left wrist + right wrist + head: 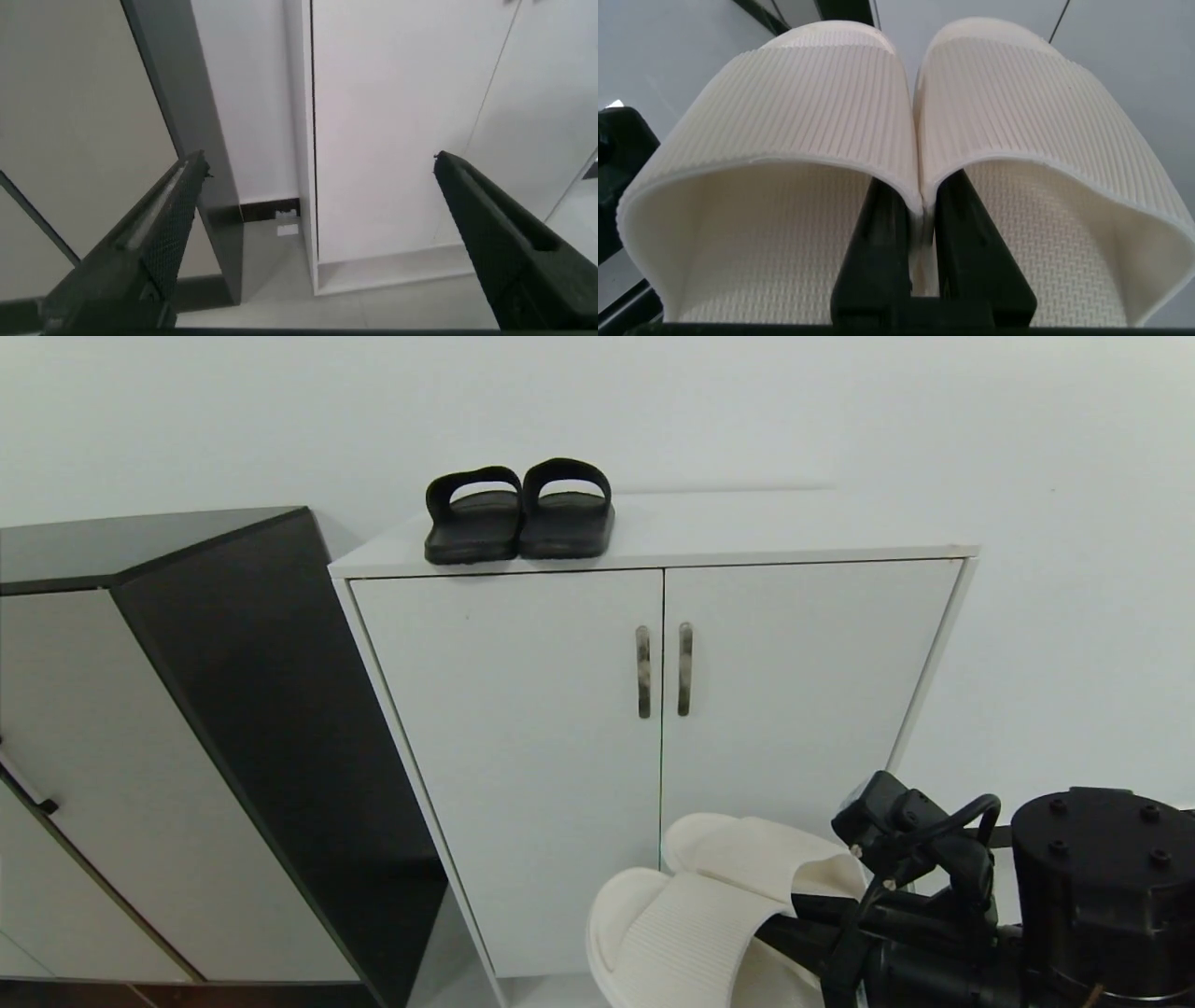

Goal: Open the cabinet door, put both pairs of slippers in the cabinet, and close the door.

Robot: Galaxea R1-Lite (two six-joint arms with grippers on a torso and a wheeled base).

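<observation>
The white cabinet (747, 527) bears a pair of black slippers (565, 527) on its top, side by side near its left front corner.

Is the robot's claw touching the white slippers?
Touching. The right wrist view shows the right gripper pinching the inner edges of the white slippers between its black fingers.

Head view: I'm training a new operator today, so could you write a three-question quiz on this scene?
1. True or false: the white cabinet is fully shut.
2. Where is the pair of black slippers? A) on the cabinet's top B) on the floor C) inside the cabinet
3. What is the right gripper holding?

Key: 1 true. 2 A. 3 the pair of cream slippers, pinched together by their inner edges.
</observation>
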